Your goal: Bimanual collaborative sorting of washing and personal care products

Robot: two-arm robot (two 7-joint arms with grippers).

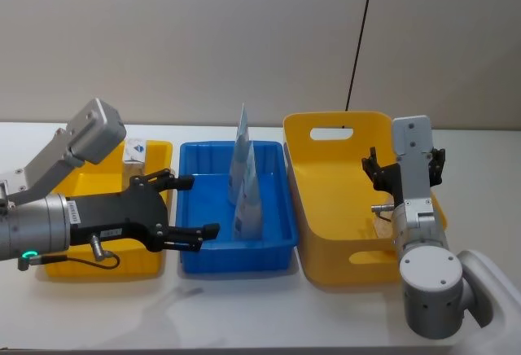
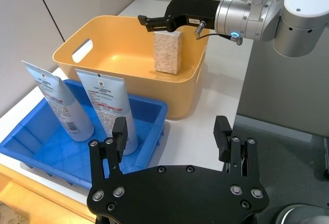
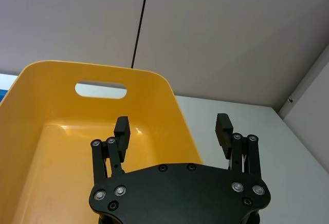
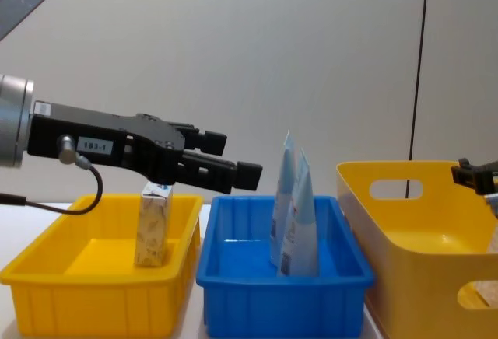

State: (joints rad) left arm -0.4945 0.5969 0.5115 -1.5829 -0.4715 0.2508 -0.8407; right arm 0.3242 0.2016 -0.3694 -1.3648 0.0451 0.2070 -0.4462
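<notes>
A white table [image 1: 244, 306] carries three containers in a row. On the robot's right is the big bin [image 1: 334, 208], deep and yellow, with handle slots in its walls. The blue bin [image 1: 236, 259] sits in the middle, just beside it. The low yellow tray [image 1: 138, 264] is on the left, close against the blue bin.

The left arm reaches in level from the left. The left claw [image 1: 200, 206] hangs above the line where the tray meets the blue bin, its fingers spread wide and holding nothing. The right arm stands over the big bin's right side. The right claw [image 2: 151, 6] is also spread wide and empty, poised over the bin's inside.

Two pale-blue tubes [image 4: 296, 222] stand upright in the blue bin, cap ends down, leaning close together. One is nearer the back wall and the other nearer the front.

One marbled beige carton [image 4: 153, 226] stands upright in the tray's back right corner, behind and below the left claw's fingers. A second carton [image 2: 168, 52] stands upright inside the big bin, directly beneath the right claw. I can't tell whether the fingers touch its top.
</notes>
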